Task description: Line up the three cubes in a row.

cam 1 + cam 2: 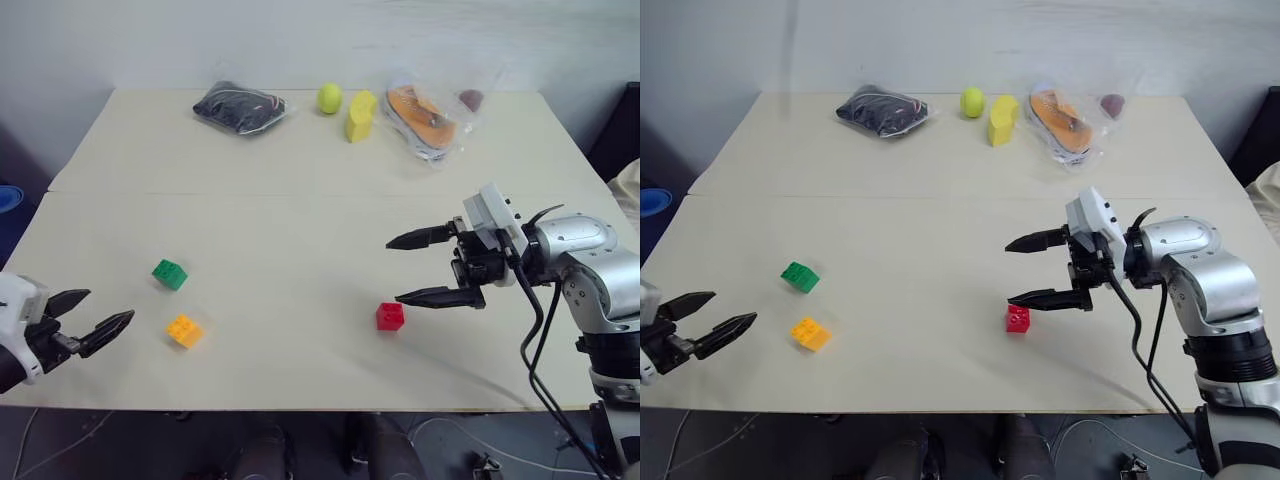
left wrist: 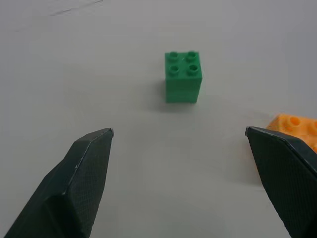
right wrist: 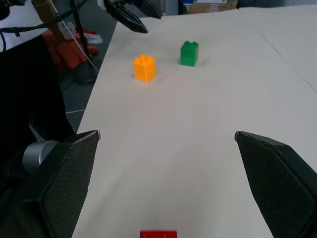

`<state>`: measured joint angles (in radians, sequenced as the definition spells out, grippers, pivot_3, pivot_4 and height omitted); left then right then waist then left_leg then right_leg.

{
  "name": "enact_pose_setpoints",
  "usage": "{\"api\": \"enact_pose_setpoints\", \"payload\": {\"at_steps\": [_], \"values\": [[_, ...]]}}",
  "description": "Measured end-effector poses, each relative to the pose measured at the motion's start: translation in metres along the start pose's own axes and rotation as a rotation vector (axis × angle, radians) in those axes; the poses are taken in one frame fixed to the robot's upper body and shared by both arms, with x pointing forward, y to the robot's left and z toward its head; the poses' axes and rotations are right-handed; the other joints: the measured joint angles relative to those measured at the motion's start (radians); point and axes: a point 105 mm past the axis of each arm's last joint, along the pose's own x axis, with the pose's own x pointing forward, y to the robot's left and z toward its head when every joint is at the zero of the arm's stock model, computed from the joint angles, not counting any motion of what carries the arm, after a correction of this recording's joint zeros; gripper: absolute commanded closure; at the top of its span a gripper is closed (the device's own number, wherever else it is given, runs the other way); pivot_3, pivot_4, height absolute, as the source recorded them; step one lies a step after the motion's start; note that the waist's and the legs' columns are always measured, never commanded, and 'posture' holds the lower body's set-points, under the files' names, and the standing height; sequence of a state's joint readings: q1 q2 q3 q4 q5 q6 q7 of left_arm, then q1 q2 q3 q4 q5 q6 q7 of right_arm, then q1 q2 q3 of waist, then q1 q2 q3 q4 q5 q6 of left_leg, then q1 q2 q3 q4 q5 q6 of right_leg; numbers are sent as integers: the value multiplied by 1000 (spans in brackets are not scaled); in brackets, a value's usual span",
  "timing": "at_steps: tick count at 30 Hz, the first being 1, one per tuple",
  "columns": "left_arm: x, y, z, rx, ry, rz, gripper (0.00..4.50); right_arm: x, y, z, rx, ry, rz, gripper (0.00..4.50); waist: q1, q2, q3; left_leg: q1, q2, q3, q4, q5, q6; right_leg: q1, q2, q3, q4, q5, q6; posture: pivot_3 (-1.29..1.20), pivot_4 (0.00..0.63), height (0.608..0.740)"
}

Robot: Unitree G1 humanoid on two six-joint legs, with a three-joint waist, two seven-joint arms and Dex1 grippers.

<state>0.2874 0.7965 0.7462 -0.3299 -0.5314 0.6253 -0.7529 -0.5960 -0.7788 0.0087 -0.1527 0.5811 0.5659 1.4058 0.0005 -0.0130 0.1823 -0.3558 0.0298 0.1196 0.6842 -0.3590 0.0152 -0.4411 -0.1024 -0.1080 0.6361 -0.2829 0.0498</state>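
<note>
Three studded cubes lie on the pale table [image 1: 300,220]. The green cube [image 1: 169,274] sits front left, with the orange-yellow cube [image 1: 184,330] just in front of it. The red cube [image 1: 390,316] rests right of centre. My right gripper [image 1: 422,268] hovers open just above the red cube, pointing left, with nothing between its fingers. My left gripper [image 1: 98,316] stands open at the table's front left edge, left of the orange-yellow cube and apart from it. In the left wrist view the green cube [image 2: 183,76] lies ahead between the fingertips [image 2: 94,148].
Along the far edge of the table lie a dark bagged bundle [image 1: 239,106], a yellow-green ball [image 1: 329,97], a plain yellow block [image 1: 360,116] and a clear bag with orange items [image 1: 428,118]. The table's front edge runs just below the cubes.
</note>
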Motion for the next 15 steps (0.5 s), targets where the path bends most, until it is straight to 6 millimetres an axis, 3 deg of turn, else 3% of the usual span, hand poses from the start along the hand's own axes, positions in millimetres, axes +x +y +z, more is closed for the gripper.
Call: {"api": "enact_pose_setpoints", "payload": {"at_steps": [4, 11, 14, 15], "values": [[30, 3, 9, -9, -42, -14, 0, 2, 1, 1, -6, 3, 6, 24, 6, 0, 0, 0, -1, 0, 0, 0, 0, 0, 0, -1, 0, 0, 0, 0, 150, 740], [78, 1, 7, -23, 2, -61, 0, 8, 6, 5, -37, 3, 17, 24, -8, 0, 0, -1, 1, 3, 0, 1, -1, -1, 3, 0, 2, 0, 0, 0, 150, 740], [89, 4, 4, -25, 22, -57, 0, 11, 9, 8, -50, -2, 22, 24, -9, 0, 0, 0, 1, 3, 0, 1, -1, -1, 4, 0, 5, 0, 0, 0, 150, 740], [92, 7, 2, -34, 35, -49, 187, 11, 9, 7, -49, -2, 21, 5, -8, 0, 0, 0, 1, 3, 0, 1, -1, -1, 4, 0, 5, 0, 0, 0, 150, 740]]}}
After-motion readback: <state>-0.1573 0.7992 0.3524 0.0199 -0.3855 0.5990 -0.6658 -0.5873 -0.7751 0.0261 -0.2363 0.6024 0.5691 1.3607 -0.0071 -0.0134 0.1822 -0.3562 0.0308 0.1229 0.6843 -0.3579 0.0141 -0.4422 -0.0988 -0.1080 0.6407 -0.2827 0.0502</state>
